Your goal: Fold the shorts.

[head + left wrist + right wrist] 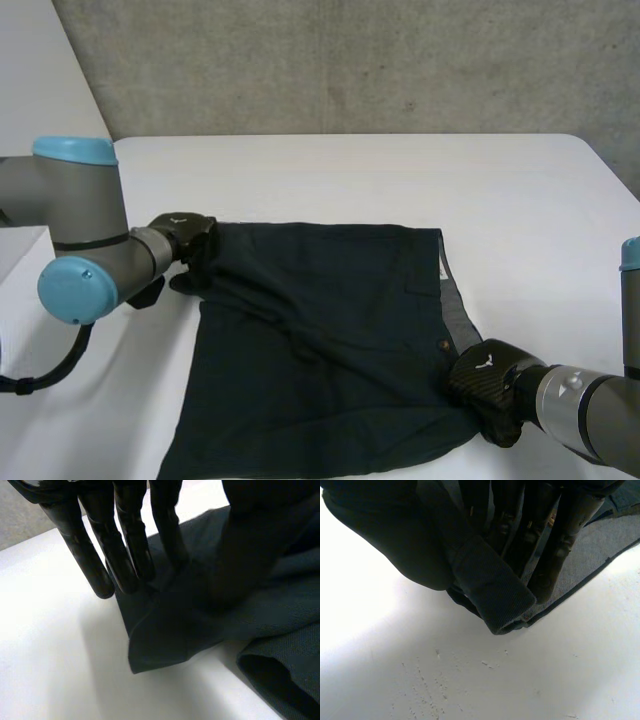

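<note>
Dark shorts (320, 340) lie spread on the white table (350, 180), with the waistband and its grey lining (455, 300) at the right. My left hand (185, 235) is at the far left corner of the shorts. In the left wrist view its straight fingers (125, 555) and thumb pinch a ridge of the cloth (200, 620). At the near right corner, by the waistband, my right hand (485, 380) is shut on the cloth. The right wrist view shows its fingers (560, 545) curled round a rolled edge of the shorts (490, 590), held just above the table.
A grey concrete wall (350, 60) stands behind the table's far edge. A white wall panel stands behind the left arm. Bare table surrounds the shorts on the far side and on the right.
</note>
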